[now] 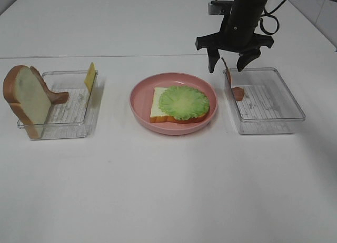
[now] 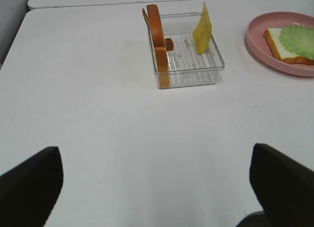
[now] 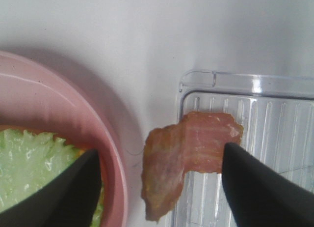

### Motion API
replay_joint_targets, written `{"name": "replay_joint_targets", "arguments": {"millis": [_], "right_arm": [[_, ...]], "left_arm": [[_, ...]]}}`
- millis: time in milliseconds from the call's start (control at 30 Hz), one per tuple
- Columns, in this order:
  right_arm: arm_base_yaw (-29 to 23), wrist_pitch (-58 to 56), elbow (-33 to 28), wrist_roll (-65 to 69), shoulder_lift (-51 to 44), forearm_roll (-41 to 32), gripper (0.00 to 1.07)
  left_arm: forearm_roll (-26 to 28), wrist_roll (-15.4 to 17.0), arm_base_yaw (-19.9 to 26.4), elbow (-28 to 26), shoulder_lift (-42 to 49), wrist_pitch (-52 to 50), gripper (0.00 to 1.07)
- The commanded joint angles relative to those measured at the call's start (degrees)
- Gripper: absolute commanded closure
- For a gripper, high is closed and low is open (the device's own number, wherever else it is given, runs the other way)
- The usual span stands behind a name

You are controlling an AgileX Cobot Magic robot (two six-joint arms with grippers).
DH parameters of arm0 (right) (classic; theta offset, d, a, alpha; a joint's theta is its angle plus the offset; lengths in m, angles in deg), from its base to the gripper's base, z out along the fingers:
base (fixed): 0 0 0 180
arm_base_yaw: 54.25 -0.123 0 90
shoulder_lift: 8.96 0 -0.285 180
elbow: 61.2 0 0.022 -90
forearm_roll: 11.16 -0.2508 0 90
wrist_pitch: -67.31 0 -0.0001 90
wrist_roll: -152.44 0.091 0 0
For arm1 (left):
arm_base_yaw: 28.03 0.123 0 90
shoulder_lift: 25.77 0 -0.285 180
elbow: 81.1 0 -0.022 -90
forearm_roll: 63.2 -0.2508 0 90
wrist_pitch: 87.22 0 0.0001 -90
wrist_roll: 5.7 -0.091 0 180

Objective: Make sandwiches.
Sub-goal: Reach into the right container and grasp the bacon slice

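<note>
Your right gripper (image 1: 228, 61) hangs with its jaws spread and nothing held. The bacon strip (image 3: 189, 156) sits just below between them, draped over the tray (image 1: 274, 117) wall nearest the plate (image 1: 138, 103). Its long axis seemingly crosses the closing line.

A white table (image 1: 158, 195) lies beneath the plate and trays, evenly lit.

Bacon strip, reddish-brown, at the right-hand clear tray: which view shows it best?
The right wrist view: the reddish-brown bacon strip fills mid-frame, crossing the clear plastic tray's rim within the open right claw. The exterior high view shows it small, edge-on. The left wrist view misses it.
</note>
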Motion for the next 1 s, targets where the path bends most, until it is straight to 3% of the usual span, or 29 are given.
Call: {"name": "replay_joint_targets", "arguments": {"millis": [33,133,200,233,300,333,400,1000], "right_arm": [[0.1,0.1,0.4,1.3,-0.1,0.5,0.57],[0.1,0.1,0.4,1.8,-0.1,0.5,0.61],[0.1,0.1,0.4,2.3,-0.1,1.4,0.76],[0.1,0.1,0.4,2.3,-0.1,1.4,0.76],[0.1,0.1,0.4,2.3,-0.1,1.4,0.98],[0.1,0.1,0.4,2.3,-0.1,1.4,0.98],[0.1,0.0,0.4,2.3,-0.1,1.4,1.07],[0.1,-3.0,0.4,2.3,-5.7,1.4,1.07]], "left_arm": [[0.1,0.1,0.1,0.0,0.7,-0.3,0.09],[0.1,0.1,0.1,0.0,0.7,-0.3,0.09],[0.1,0.1,0.1,0.0,0.7,-0.3,0.09],[0.1,0.1,0.1,0.0,0.7,-0.3,0.09],[0.1,0.1,0.1,0.0,0.7,-0.3,0.09],[0.1,0.1,0.1,0.0,0.7,-0.3,0.09],[0.1,0.1,0.1,0.0,0.7,-0.3,0.09],[0.1,0.1,0.1,0.0,0.7,-0.3,0.09]]}}
